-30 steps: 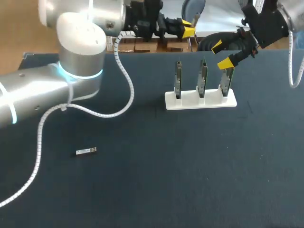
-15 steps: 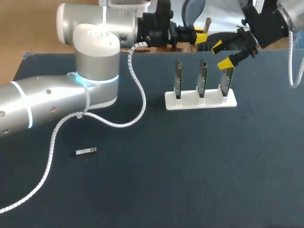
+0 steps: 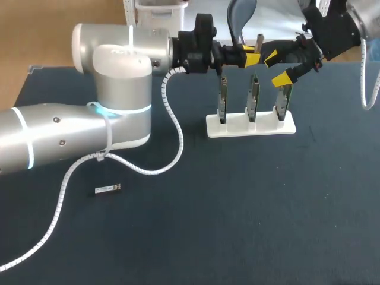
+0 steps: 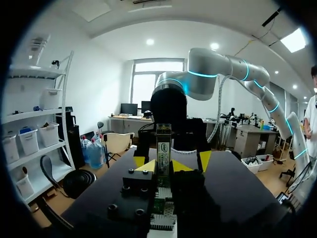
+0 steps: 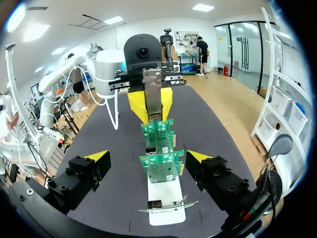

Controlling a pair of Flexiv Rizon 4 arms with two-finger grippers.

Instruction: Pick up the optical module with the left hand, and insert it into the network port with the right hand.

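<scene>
Head view, and your optical module (image 3: 107, 189) lies flat on the dark tabletop (image 3: 237, 225), alone and well apart from everything else. So where is your left end effector?

Nowhere near it! Your left end effector (image 3: 248, 54) hangs at the far end of the white stand (image 3: 237, 127), in line with the three upright circuit boards (image 3: 253, 95). Left wrist view has its fingers closed on another module. The nearest board sits edge-on just ahead of them, untouched as far as I can tell.

And your right end effector (image 3: 278, 68)?

Released, holding nothing. Right wrist view shows its yellow tips wide apart, one either side of the row of boards, with the left one facing it from the row's other end.

What worries you from here?

Crowding, first. You have two end effectors close over one stand. Swing your left arm (image 3: 119, 119) out carelessly and a finger could clip a board or nudge the stand, and then your insertion target sits off line. Watch the white cable (image 3: 180, 133) drooping toward the tabletop as well, because it could drag. Then there's the module itself: small, low, lying flat. I'd judge that a slightly off-centre pinch skids it away or seizes it crooked. A crooked hold would spoil the handover and jam the insertion.
</scene>
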